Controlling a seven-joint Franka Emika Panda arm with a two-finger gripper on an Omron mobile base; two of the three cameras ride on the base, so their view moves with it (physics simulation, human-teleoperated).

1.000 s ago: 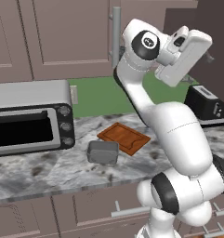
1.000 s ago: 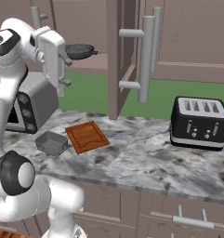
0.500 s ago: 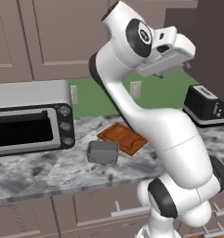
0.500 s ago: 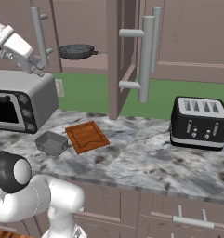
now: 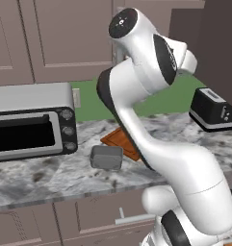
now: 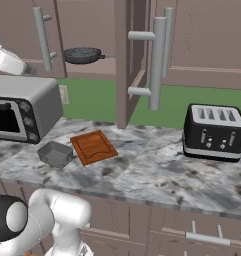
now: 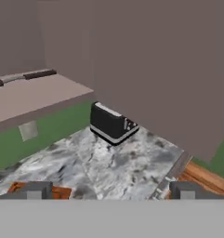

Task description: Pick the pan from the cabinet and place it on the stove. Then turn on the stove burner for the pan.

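The dark grey pan (image 6: 82,54) lies on the low shelf of the open mauve-brown cabinet (image 6: 197,40), its thin handle pointing right. The hand view shows only the pan's handle (image 7: 36,75), far off at the upper left on the shelf. My gripper (image 7: 109,191) is open, nothing between its fingertips (image 7: 35,190), and it faces the counter and the cabinet's open door (image 7: 169,69), well away from the pan. The stove and its burner are out of view.
On the marbled counter (image 6: 142,165) sit a silver toaster oven (image 6: 22,107), a small grey tin (image 6: 55,153), a wooden cutting board (image 6: 93,146) and a black toaster (image 6: 214,131). The open cabinet door (image 6: 123,55) juts out over the counter, with bar handles (image 6: 154,62) beside it.
The arm has swung away from the pan, to the left edge of the right base view, and the hand has turned toward the toaster. The jaws stayed open. The pan has not moved.
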